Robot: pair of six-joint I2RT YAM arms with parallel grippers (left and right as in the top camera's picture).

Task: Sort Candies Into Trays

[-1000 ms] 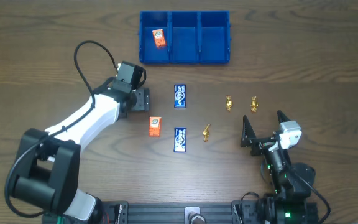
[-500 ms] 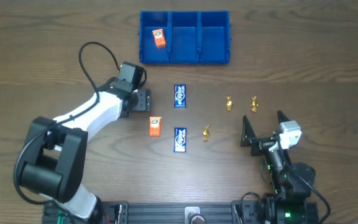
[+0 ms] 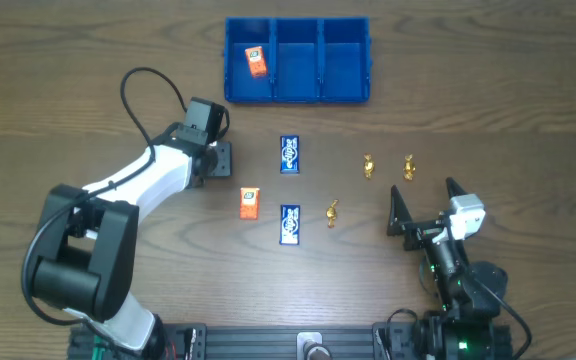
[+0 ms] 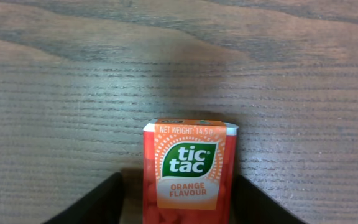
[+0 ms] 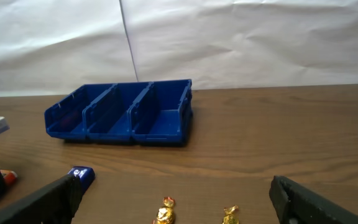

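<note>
An orange candy box [image 3: 250, 203] lies flat on the wooden table. In the left wrist view this box [image 4: 189, 171] sits between the two fingers of my left gripper [image 4: 176, 186], which is open with a small gap on each side. From above, the left gripper [image 3: 225, 160] shows just left of centre. A second orange box [image 3: 256, 63] lies in the left compartment of the blue three-part tray [image 3: 346, 60]. Two blue packets [image 3: 288, 154] [image 3: 289, 224] and three gold-wrapped candies [image 3: 368, 165] [image 3: 408, 167] [image 3: 332, 212] lie loose on the table. My right gripper [image 3: 426, 203] stands open at the lower right, holding nothing.
The right wrist view shows the blue tray [image 5: 123, 112] ahead before a white backdrop, with a blue packet [image 5: 82, 174] and two gold candies [image 5: 164, 211] [image 5: 230, 214] nearer. The tray's middle and right compartments hold nothing. Bare wood lies at the far left and right.
The left arm has lowered its gripper slightly. The candies, the tray and the right arm have not moved.
</note>
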